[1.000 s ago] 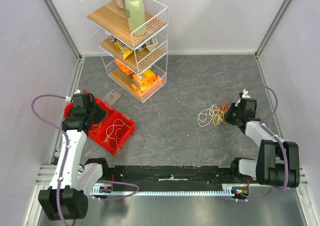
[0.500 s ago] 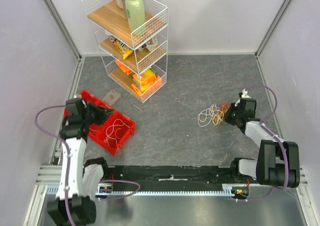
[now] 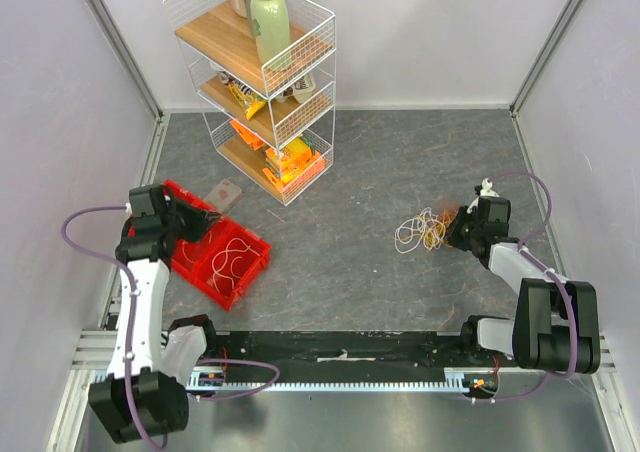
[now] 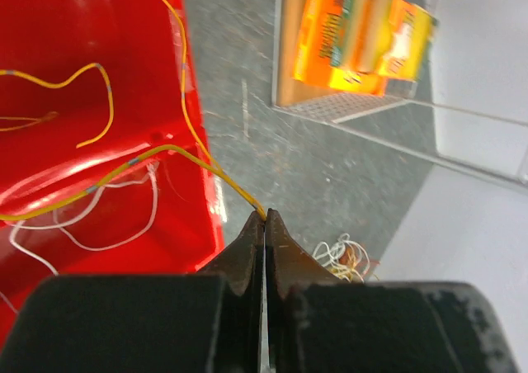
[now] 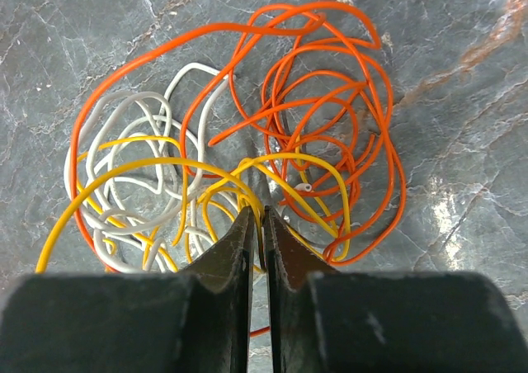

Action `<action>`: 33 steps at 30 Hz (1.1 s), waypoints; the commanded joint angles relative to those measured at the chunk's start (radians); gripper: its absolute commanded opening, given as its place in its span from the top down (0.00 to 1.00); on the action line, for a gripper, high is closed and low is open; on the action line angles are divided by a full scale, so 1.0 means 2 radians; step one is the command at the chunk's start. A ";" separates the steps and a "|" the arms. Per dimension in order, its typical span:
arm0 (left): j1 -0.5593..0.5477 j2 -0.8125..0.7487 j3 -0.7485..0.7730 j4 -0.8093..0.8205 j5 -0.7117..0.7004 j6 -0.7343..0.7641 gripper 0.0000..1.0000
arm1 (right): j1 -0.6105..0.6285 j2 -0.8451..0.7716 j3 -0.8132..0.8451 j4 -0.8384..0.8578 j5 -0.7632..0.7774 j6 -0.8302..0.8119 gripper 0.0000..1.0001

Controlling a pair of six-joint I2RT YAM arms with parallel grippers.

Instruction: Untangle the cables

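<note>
Item: cables. Thin glossy orange, yellow and white loops in curly tangle on grey marbled table, 3 o'clock. Right gripper: jaws near-closed, pinching yellow loop of tangle. Left gripper: clamped tight on yellow wire trailing into glossy red plastic bin, 9 o'clock.

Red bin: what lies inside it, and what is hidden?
Loose white cables lie in the red bin, and a yellow cable runs up from it into the shut left gripper. In the top view the left arm covers part of it.

White arm links, chunky black joints, looping purple cables, tapered matte black tool fingers
</note>
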 commanded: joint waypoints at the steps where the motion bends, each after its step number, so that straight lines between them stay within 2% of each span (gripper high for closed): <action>1: 0.011 0.041 -0.013 0.034 -0.071 -0.006 0.98 | 0.001 -0.020 -0.002 0.008 0.001 -0.008 0.85; 4: 0.025 0.075 -0.022 0.029 -0.110 -0.010 0.98 | 0.001 -0.017 -0.003 0.009 -0.001 -0.006 0.85; 10: 0.028 0.071 -0.066 0.065 -0.105 -0.034 0.96 | 0.002 -0.016 -0.008 0.020 -0.005 -0.002 0.84; 11: 0.029 0.067 -0.066 0.068 -0.103 -0.028 0.87 | 0.003 -0.010 -0.007 0.021 -0.007 -0.002 0.84; 13: 0.030 0.064 -0.060 0.066 -0.104 -0.023 0.59 | 0.003 -0.003 -0.004 0.015 -0.010 -0.005 0.85; 15: 0.029 0.056 -0.055 0.057 -0.098 -0.024 0.42 | 0.005 -0.002 -0.006 0.018 -0.013 -0.004 0.84; 18: 0.029 0.036 -0.056 0.053 -0.065 -0.008 0.25 | 0.011 -0.002 -0.004 0.021 -0.005 -0.004 0.84; 22: 0.029 -0.005 -0.056 0.041 -0.023 0.032 0.14 | 0.025 -0.007 -0.002 0.015 0.004 -0.009 0.84; 23: 0.026 -0.019 -0.056 0.040 -0.011 0.041 0.08 | 0.035 -0.008 -0.002 0.015 0.011 -0.010 0.84; 29: 0.024 -0.095 -0.037 0.016 0.031 0.102 0.05 | 0.117 0.008 0.014 0.025 0.015 -0.030 0.83; 33: 0.020 -0.105 -0.024 0.021 0.070 0.128 0.08 | 0.160 0.030 0.028 0.033 -0.004 -0.043 0.82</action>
